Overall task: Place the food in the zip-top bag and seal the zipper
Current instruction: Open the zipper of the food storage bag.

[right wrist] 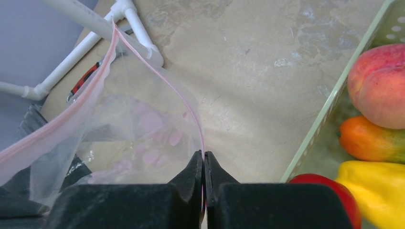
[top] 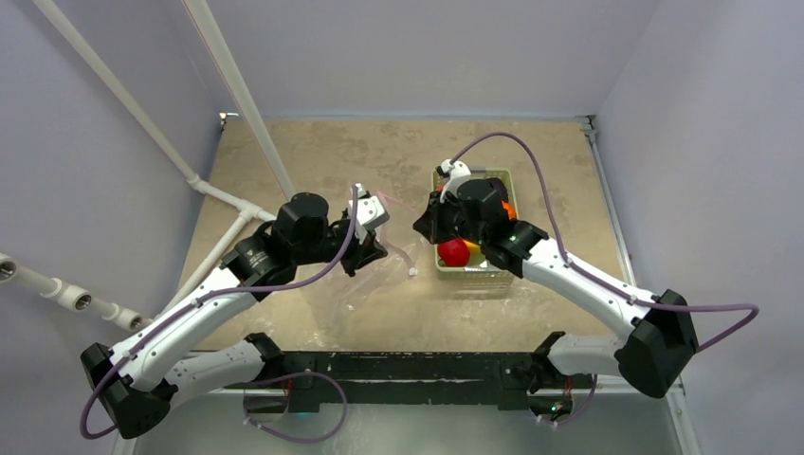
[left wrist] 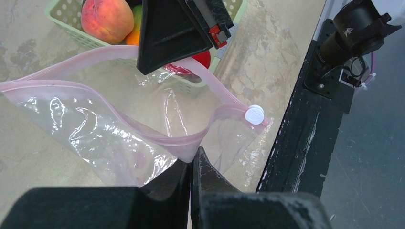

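Left gripper [left wrist: 192, 164] and right gripper [right wrist: 204, 164] are each pinched shut on opposite zipper [left wrist: 143, 136] lips, with the zip-top bag [left wrist: 95, 133] at 9 o'clock of the basket [right wrist: 314, 129] holding the food [right wrist: 377, 83]; advise spreading the mouth evenly without tearing.

Left arm [top: 204, 308], right arm [top: 580, 275]: jaws clamped shut.

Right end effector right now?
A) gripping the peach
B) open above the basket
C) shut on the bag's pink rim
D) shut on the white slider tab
C: in the right wrist view the right end effector is pinched shut with the pink rim of the bag running in between its fingers. The peach lies untouched in the basket.
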You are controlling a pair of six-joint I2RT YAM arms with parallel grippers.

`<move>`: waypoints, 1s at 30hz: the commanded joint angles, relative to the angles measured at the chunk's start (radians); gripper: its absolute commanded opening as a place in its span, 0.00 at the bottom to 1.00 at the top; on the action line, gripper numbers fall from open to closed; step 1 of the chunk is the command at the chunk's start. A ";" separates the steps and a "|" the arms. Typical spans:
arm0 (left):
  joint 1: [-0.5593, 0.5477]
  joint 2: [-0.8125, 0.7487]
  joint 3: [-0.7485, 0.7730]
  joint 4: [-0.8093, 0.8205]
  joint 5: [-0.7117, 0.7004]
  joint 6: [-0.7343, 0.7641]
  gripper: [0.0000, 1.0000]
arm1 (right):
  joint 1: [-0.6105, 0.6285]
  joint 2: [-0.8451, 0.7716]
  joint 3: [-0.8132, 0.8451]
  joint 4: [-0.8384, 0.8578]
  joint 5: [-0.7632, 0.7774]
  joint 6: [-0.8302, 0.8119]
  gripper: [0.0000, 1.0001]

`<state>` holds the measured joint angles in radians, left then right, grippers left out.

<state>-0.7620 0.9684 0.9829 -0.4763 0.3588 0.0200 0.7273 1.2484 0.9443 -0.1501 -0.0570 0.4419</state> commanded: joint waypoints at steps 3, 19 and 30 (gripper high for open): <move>-0.005 -0.004 -0.001 0.039 -0.037 0.000 0.00 | 0.012 -0.032 0.072 0.027 -0.013 -0.022 0.00; -0.005 -0.059 0.010 -0.003 -0.151 -0.107 0.56 | 0.042 -0.047 0.149 -0.003 0.173 -0.027 0.00; -0.005 0.002 0.190 -0.054 -0.263 -0.319 0.68 | 0.076 -0.076 0.183 0.037 0.220 -0.033 0.00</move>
<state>-0.7624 0.9546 1.0744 -0.5297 0.1623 -0.1825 0.7864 1.2121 1.0584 -0.1642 0.1226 0.4255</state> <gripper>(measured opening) 0.672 0.008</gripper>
